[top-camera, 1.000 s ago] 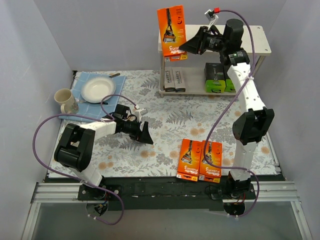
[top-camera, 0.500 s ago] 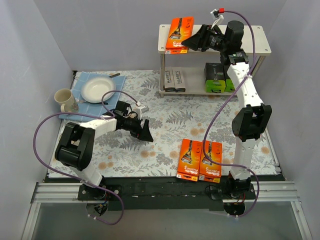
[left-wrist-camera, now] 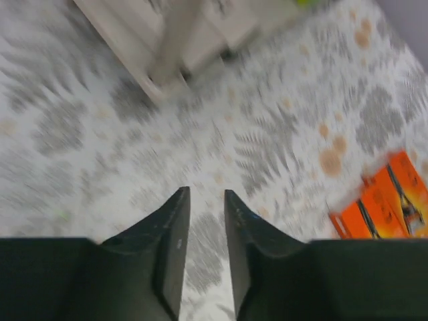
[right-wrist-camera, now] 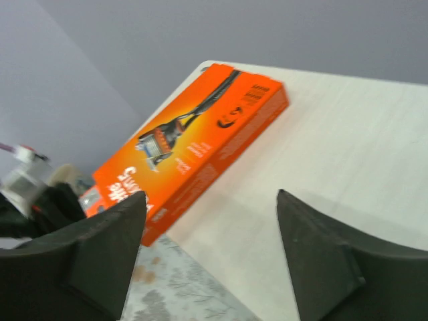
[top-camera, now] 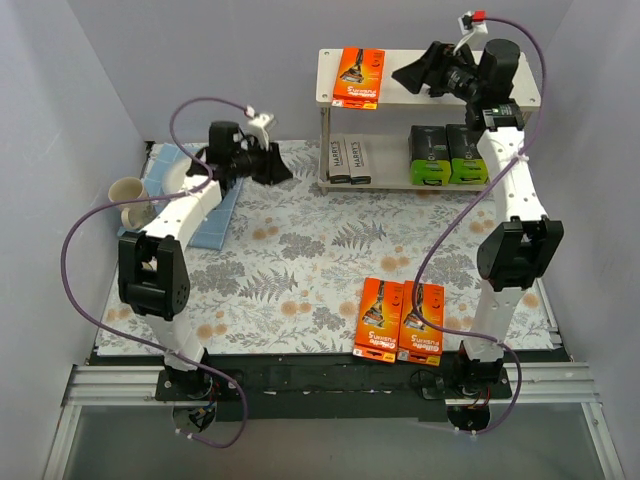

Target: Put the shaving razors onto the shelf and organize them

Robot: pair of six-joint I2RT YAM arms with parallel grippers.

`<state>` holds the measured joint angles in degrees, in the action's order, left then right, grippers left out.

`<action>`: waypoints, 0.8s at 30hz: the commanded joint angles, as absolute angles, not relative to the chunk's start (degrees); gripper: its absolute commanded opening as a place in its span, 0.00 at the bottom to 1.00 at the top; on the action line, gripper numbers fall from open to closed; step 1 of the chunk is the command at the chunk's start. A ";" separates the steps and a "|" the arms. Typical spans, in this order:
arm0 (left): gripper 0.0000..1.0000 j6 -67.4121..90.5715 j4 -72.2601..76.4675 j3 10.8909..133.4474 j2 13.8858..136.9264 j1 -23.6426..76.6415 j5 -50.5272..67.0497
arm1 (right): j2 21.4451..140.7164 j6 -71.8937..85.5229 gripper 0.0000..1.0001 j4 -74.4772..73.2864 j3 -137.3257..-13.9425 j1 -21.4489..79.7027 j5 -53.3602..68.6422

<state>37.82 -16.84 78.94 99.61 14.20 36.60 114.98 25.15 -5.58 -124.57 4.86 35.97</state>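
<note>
One orange razor box [top-camera: 360, 78] [right-wrist-camera: 194, 144] lies flat on the left end of the shelf's top board [top-camera: 520, 92] [right-wrist-camera: 334, 167]. My right gripper [top-camera: 400, 78] [right-wrist-camera: 210, 194] hovers just right of it, open wide and empty. On the lower tier stand slim Harry's boxes [top-camera: 350, 158] and two black boxes with green ends [top-camera: 430, 155]. Two more orange boxes [top-camera: 400, 321] [left-wrist-camera: 384, 210] lie side by side on the table near the front edge. My left gripper [top-camera: 282, 170] [left-wrist-camera: 207, 194] is raised over the back of the table, left of the shelf, jaws a narrow gap apart, nothing between them.
A mug [top-camera: 128, 200] stands at the left edge beside a blue cloth [top-camera: 212, 215], with a white plate [top-camera: 172, 178] partly hidden behind the left arm. The shelf's thin legs [top-camera: 322, 150] stand to the right of the left gripper. Grey walls enclose the table.
The right gripper laid the orange box flat on the top board, opened and drew back right. The left arm swung from mid-table up to the back, its jaws narrowing.
</note>
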 commanded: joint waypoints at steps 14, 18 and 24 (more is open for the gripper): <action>0.00 49.21 4.13 108.20 106.70 15.73 42.45 | 118.12 10.55 0.10 -5.98 -132.45 11.86 7.92; 0.00 50.10 4.74 106.00 105.21 16.96 44.47 | 121.46 8.45 0.08 -5.71 -134.64 13.09 5.02; 0.00 50.01 4.75 103.62 104.32 19.42 47.37 | 122.87 7.65 0.03 -6.33 -135.09 13.89 1.58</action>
